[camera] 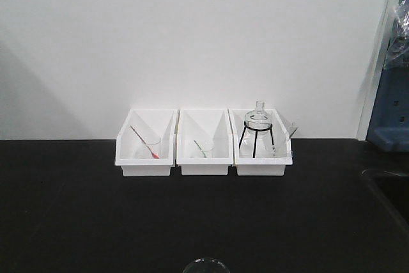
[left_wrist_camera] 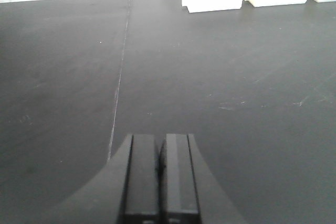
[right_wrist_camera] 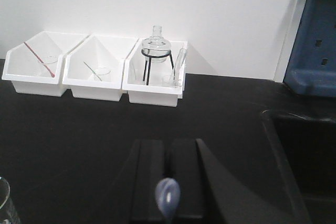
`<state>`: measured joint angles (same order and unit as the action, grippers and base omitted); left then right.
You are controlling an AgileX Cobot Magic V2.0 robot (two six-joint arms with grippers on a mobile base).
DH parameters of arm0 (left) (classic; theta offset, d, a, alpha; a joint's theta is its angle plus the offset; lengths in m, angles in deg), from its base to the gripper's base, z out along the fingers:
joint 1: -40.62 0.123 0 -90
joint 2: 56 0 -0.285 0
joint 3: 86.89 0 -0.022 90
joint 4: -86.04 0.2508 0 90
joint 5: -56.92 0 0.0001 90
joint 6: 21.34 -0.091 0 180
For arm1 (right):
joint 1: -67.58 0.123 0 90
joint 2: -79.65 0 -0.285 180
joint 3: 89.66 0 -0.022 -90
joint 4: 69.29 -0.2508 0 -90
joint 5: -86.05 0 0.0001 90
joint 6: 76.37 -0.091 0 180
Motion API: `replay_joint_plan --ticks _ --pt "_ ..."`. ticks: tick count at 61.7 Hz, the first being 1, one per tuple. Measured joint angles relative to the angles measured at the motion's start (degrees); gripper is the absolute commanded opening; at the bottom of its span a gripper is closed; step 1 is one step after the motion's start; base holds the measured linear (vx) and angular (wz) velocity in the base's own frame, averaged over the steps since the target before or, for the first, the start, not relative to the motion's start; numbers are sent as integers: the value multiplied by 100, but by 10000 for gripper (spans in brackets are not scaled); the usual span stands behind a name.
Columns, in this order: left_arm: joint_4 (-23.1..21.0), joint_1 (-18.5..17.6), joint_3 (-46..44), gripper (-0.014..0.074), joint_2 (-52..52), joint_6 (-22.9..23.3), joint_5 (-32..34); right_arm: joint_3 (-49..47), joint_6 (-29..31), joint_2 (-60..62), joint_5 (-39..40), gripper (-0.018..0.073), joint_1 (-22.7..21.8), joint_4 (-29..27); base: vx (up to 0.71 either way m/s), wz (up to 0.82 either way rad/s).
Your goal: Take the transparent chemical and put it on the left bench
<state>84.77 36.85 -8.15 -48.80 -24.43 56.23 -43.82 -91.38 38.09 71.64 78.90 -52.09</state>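
Wall: white wall (camera: 192,30) fills the top half of the front view, behind everything.
Counter: matte black counter (camera: 77,209) runs across the whole lower half. Its back edge meets the wall. In the left wrist view a thin seam runs from top centre down towards the gripper.
Open room: wide bare black surface lies left of and in front of the bins, with faint scuffs at the right of the left wrist view.
Sink: dark sink (right_wrist_camera: 304,150) is sunk into the counter at the right edge, its rim curving in at mid-right.
Bins: three white bins (camera: 204,169) stand side by side, touching, at the back against the wall. The left one holds a red pipette (camera: 144,142) in a small glass. The middle one holds a green pipette (camera: 200,147) in another. The right one holds a round flask (camera: 258,118) on a black wire stand.
Right gripper: right gripper (right_wrist_camera: 167,153), at bottom centre of its view, is pressed together and pinching the pipette, well in front of the bins.
Left gripper: left gripper (left_wrist_camera: 160,145) is pressed together with nothing between its fingers, low over bare counter.
Beaker: clear rim of a beaker (camera: 206,265) shows at the bottom edge.
Pipette: pipette (right_wrist_camera: 168,194) shows only its bulb, a pale bluish-white, glossy, teardrop form between the right gripper's fingers. Its stem is hidden.
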Motion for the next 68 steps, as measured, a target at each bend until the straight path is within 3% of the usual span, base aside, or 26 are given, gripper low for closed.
replay_joint_plan --ticks 22,31,41,46,57,68 --pt "0 0 0 -3 0 0 0 0 -12 -15 70 -4 0 -40 0 0" --pt "0 0 0 -3 0 0 0 0 -185 -432 1114 -1 69 -366 0 0" --pt "0 0 0 -3 0 0 0 -41 -311 -1619 3126 -1 710 -274 0 0" --pt "0 0 0 -3 0 0 0 -213 -315 -2309 3729 -1 1188 -69 0 0" --pt "0 0 0 -3 0 0 0 -921 -315 -3895 4035 -1 1926 102 0 0" --pt "0 0 0 -3 0 0 0 -1421 -315 -5106 4324 -1 2129 133 0 0"
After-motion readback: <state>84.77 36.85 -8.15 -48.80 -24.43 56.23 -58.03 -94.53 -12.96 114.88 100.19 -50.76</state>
